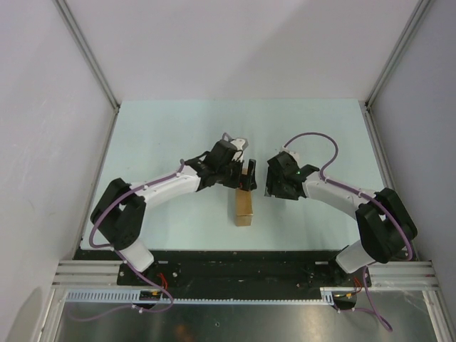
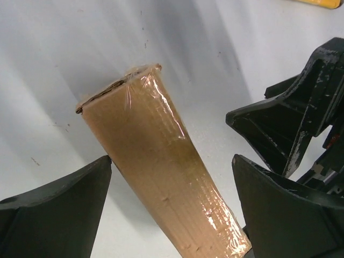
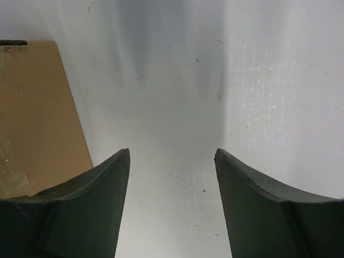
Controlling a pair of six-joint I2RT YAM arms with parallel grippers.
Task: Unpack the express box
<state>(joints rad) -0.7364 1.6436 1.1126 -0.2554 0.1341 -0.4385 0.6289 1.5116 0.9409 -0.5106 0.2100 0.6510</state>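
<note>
- The box lies on the counter between the two arms, its far end under the left tool.
- The left tool's jaws are wide apart, straddling the box without touching it.
- The right tool has its jaws apart over bare counter, with the box just beside.
- The box is plain cardboard, so it is likely light and fairly stiff, though a hard squeeze would dent it.
- Glossy clear tape covers the top and is probably slippery. Pinching across the narrow width, on the long sides, looks the safest hold.

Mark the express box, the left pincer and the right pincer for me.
express box (image 1: 244, 208): top external view, middle of its upper face.
left pincer (image 2: 171, 159): left wrist view, midway between its open fingertips.
right pincer (image 3: 172, 152): right wrist view, midway between its open fingertips.
</note>
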